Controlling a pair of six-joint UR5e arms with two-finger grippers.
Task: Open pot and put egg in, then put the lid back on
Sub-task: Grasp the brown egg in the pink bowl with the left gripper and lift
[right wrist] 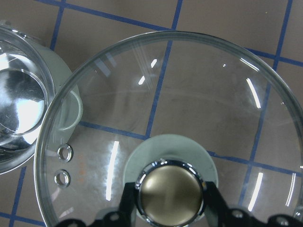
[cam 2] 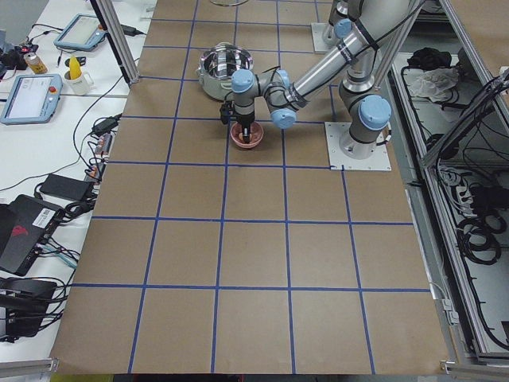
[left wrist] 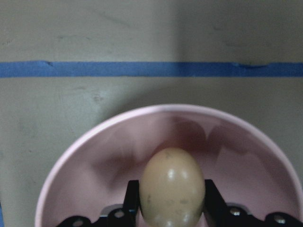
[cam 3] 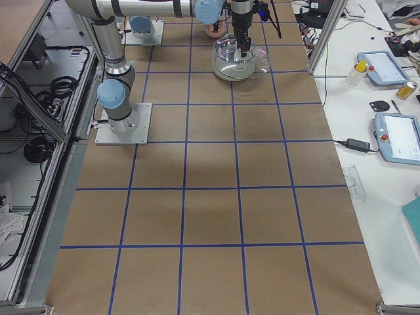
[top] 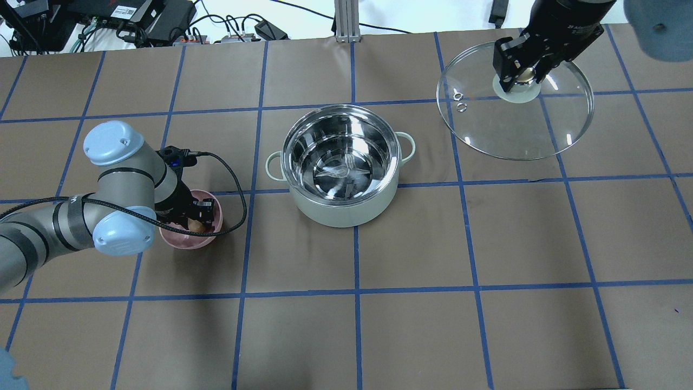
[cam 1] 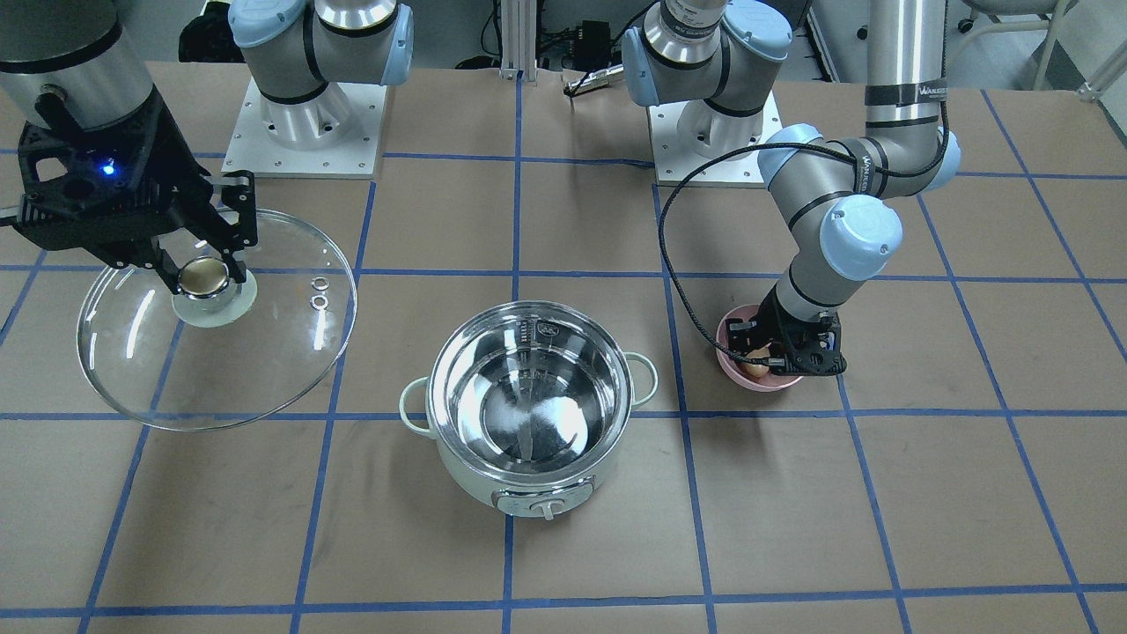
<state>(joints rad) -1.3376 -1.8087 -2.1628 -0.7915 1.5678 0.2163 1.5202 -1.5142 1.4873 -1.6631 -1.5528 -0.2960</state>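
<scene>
The pot (cam 1: 475, 480) stands open at the table's middle, and its steel bowl is empty; it also shows in the overhead view (top: 341, 214). My right gripper (cam 1: 204, 280) is shut on the cream-gold knob (right wrist: 169, 194) of the glass lid (cam 1: 264, 352). It holds the lid in the air beside the pot, off to my right (top: 514, 130). My left gripper (cam 1: 775, 357) is down inside a small pink bowl (cam 1: 748, 380). Its fingers (left wrist: 134, 201) press both sides of the tan egg (left wrist: 173, 187).
The pink bowl (top: 181, 241) sits on the brown paper with its blue tape grid, one square left of the pot. A black cable (top: 238, 189) loops from my left wrist beside the bowl. Both arm bases (cam 1: 304, 123) stand at the robot's edge of the table.
</scene>
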